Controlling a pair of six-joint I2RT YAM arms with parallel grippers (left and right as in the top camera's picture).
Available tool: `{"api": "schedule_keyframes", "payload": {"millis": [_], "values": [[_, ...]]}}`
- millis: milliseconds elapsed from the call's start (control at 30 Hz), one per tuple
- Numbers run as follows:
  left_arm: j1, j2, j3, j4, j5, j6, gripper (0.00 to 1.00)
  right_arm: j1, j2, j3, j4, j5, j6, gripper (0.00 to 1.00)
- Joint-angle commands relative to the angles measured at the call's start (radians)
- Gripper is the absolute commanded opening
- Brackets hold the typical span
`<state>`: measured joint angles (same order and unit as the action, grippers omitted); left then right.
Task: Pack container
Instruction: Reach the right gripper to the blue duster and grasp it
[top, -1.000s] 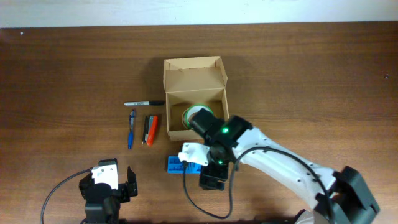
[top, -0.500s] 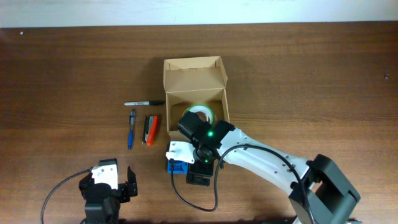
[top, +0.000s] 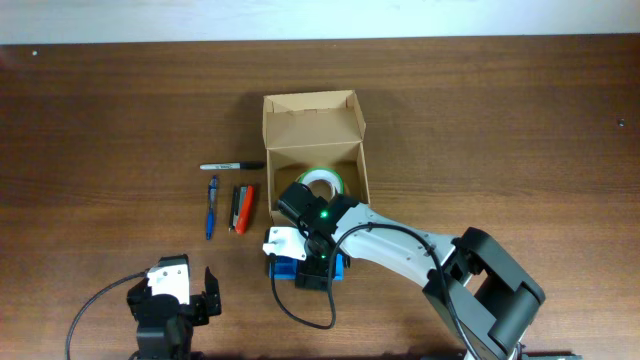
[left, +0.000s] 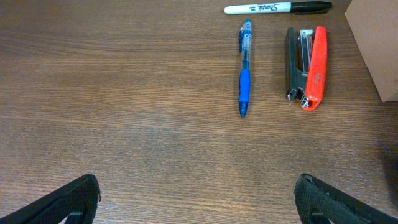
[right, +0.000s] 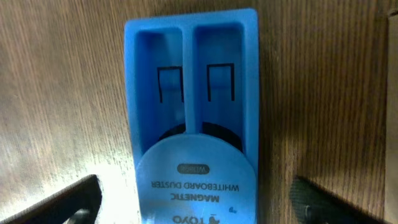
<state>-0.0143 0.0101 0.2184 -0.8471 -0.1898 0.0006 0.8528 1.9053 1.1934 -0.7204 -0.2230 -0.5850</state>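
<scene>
The container, a tan cardboard box, stands open on the wooden surface. Its lid flap is folded back on the far side, and a pale ring-shaped roll lies inside, partly hidden by the right arm. Just off the container's near left corner lies a blue whiteboard duster, flat on the wood with its hollow back up and a printed label at its rounded end. The right pincer hangs low over that duster with its jaws spread wide. One dark fingertip shows on each side of the blue plastic, with a strip of bare wood between tip and duster, so it grips nothing. To the left of the container, near its side wall, an orange and black stapler lies closest. A blue pen lies parallel just beyond it, and a black marker lies crosswise past their far ends. The left pincer sits well apart from the container, towards the near left. Its jaws are wide and empty above bare wood, short of the pen and stapler.
</scene>
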Motion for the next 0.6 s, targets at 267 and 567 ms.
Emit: {"api": "schedule_keyframes", "payload": {"millis": [267,567], "values": [[0.005,-0.004,-0.008,0.002,0.011,0.015,1.00,0.005,0.016,-0.041,0.035,0.021,-0.001,0.68],[0.005,-0.004,-0.008,0.002,0.011,0.015,1.00,0.005,0.016,-0.067,0.052,0.021,-0.001,0.39]]}}
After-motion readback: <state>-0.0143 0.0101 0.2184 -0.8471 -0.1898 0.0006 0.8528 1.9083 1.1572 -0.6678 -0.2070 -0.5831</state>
